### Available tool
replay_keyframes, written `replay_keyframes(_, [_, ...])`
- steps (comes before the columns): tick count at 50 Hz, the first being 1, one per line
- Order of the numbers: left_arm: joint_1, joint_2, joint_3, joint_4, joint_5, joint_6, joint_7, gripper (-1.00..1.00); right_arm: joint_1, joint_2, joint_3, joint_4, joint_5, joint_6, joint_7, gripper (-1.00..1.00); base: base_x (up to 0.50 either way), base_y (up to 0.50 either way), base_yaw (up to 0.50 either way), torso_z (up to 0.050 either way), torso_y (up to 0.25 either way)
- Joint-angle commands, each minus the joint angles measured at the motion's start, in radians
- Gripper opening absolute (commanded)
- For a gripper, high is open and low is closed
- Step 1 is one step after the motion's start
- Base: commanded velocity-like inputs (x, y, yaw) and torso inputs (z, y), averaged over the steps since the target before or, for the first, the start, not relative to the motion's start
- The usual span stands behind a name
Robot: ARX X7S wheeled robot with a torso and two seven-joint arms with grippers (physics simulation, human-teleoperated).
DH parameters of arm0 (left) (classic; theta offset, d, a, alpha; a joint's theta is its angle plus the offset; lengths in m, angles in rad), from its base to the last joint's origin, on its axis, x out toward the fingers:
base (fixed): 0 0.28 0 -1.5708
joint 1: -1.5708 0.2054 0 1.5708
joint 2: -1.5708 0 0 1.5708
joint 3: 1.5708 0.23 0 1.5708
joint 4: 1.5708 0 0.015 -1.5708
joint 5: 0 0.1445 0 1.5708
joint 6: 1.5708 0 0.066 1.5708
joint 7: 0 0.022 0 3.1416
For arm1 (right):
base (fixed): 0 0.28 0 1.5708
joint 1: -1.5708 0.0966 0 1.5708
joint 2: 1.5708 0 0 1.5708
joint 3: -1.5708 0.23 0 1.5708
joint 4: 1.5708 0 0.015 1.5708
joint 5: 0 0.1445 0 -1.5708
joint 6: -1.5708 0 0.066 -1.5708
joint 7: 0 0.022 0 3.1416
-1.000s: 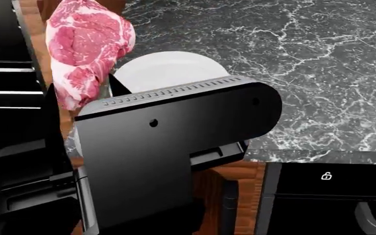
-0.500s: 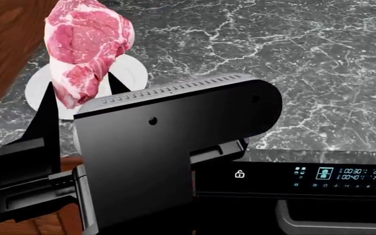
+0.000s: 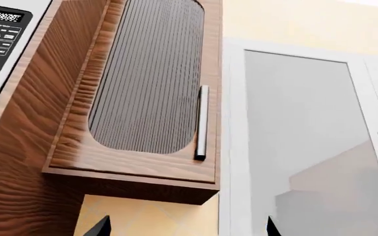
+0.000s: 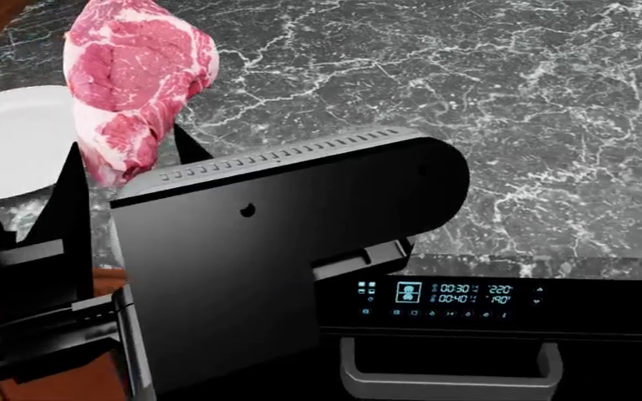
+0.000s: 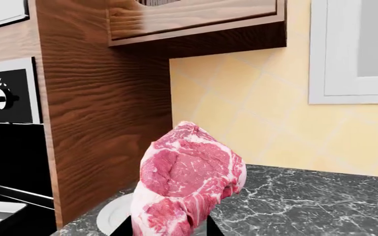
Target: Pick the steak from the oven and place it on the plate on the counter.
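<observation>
1. The steak [image 4: 131,92] is up in the air, standing on end, with its narrow lower end pinched between the two dark fingers of the right hand [image 4: 126,163].
2. In the right wrist view, the same steak [image 5: 185,179] fills the lower middle, and the black fingertips [image 5: 208,227] of the right hand [image 5: 166,228] close against its bottom edge on both sides, so that hand is clamped on the meat.
3. In the head view, the steak hangs over the dark marble desk [image 4: 433,109], just beside the white plate [image 4: 14,138] and not touching it; part of the plate's rim is hidden behind the meat.
4. In the right wrist view, the plate [image 5: 113,214] lies flat on the desk [image 5: 307,204] behind and below the steak, near the foot of a tall wooden cabinet side [image 5: 104,113].
5. The oven [image 5: 8,162] shows at the edge of the right wrist view, its black front bearing a white knob, with shiny rack rails below.
6. A large black arm housing [image 4: 265,259] covers the lower middle of the head view.
7. Beneath the desk's front edge sits a black appliance [image 4: 500,334] with a blue digital display and a grey bar handle.
8. The left hand [image 3: 185,228] points up at a wooden wall cabinet [image 3: 143,93] with a ribbed door; only its two dark fingertips [image 3: 100,227] show, set well apart with nothing between them.
</observation>
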Motion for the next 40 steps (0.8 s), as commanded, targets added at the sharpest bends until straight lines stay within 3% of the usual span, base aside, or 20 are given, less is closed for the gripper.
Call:
replay_keyframes(1, [0.029,0.016,-0.035,0.000,0.004,-0.014,-0.001,1.00,0.006,-0.008,0.011,0.001,-0.014,0.012,-0.007,-1.00,0.00,-0.50,0.00,0.000,0.000])
replay_keyframes(17, [0.018,0.013,-0.033,0.000,-0.006,-0.016,-0.001,1.00,0.022,-0.011,0.012,-0.015,-0.044,0.016,-0.019,-1.00,0.00,-0.48,0.00,0.000,0.001])
replay_keyframes(32, [0.022,0.032,-0.024,0.000,0.000,-0.024,-0.001,1.00,0.026,-0.014,0.005,-0.012,-0.018,0.013,-0.002,-1.00,0.00,0.00,0.00,0.001,0.001])
replay_keyframes(40, [0.025,0.038,-0.025,0.000,0.003,-0.026,-0.001,1.00,0.024,-0.013,0.003,-0.009,-0.009,0.011,-0.002,-1.00,0.50,0.00,0.00,0.000,0.000])
